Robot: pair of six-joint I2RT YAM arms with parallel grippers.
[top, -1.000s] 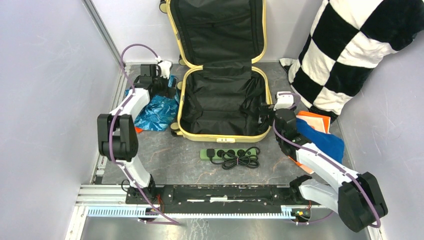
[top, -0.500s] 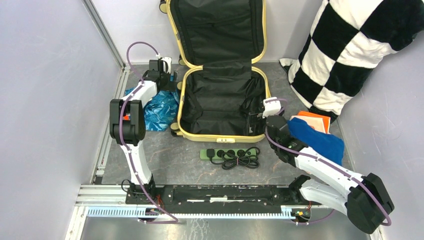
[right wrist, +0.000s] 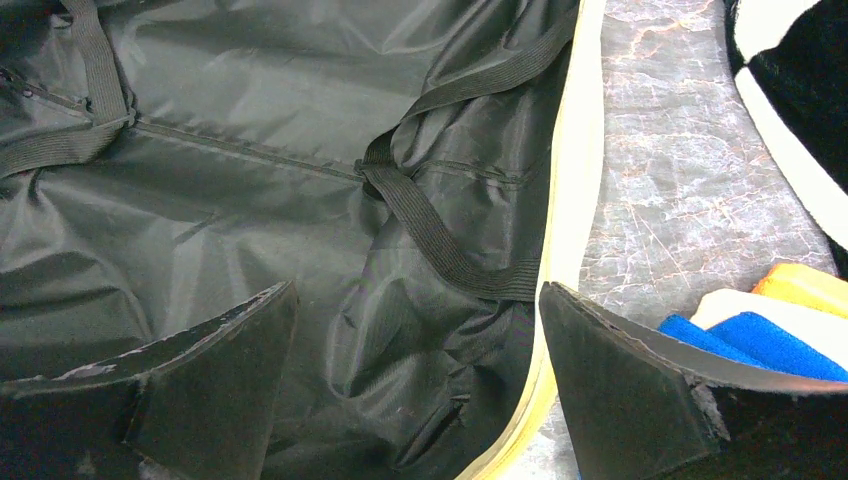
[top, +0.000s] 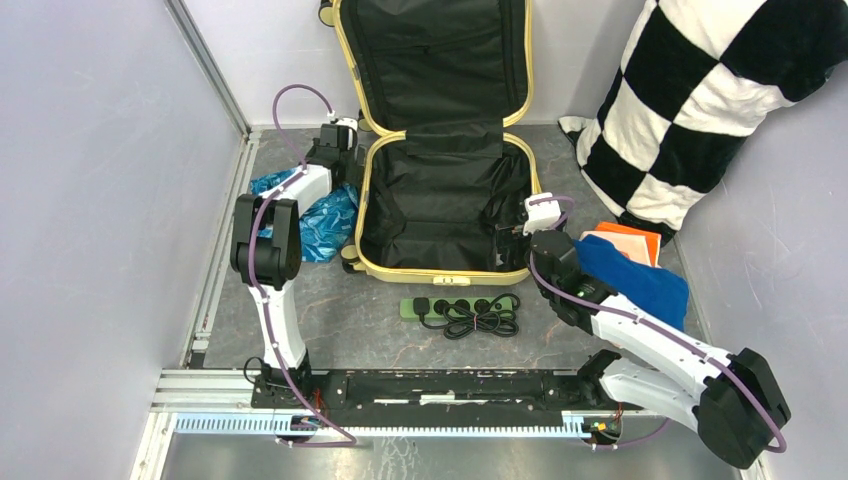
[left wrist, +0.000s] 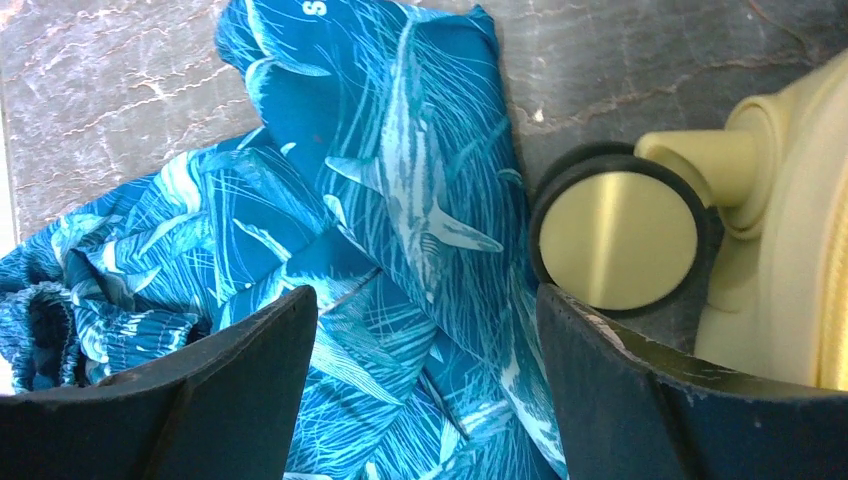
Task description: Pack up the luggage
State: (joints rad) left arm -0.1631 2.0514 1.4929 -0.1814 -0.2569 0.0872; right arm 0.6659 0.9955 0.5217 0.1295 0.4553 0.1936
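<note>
The luggage (top: 445, 268), a pale-yellow suitcase, lies open on the floor, its black lining bare and its lid leaning on the back wall. A blue patterned cloth (top: 320, 225) lies crumpled against its left side. My left gripper (top: 340, 178) hangs open just above that cloth (left wrist: 400, 200). Its fingers straddle a fold, the right one beside a yellow caster wheel (left wrist: 615, 240); in the left wrist view the gripper (left wrist: 425, 300) holds nothing. My right gripper (top: 510, 235) stands open over the luggage's right rim (right wrist: 565, 200), empty in its own view (right wrist: 418, 292).
A green power strip with a coiled black cable (top: 460, 310) lies in front of the suitcase. Folded blue (top: 640, 278) and orange (top: 632, 240) cloths lie right of it, beside a big black-and-white checkered pillow (top: 700, 100). Walls stand close on the left, back and right.
My left arm has lowered its gripper over the blue cloth, jaws slightly narrower. The right gripper slid a little left and nearer, then held still.
</note>
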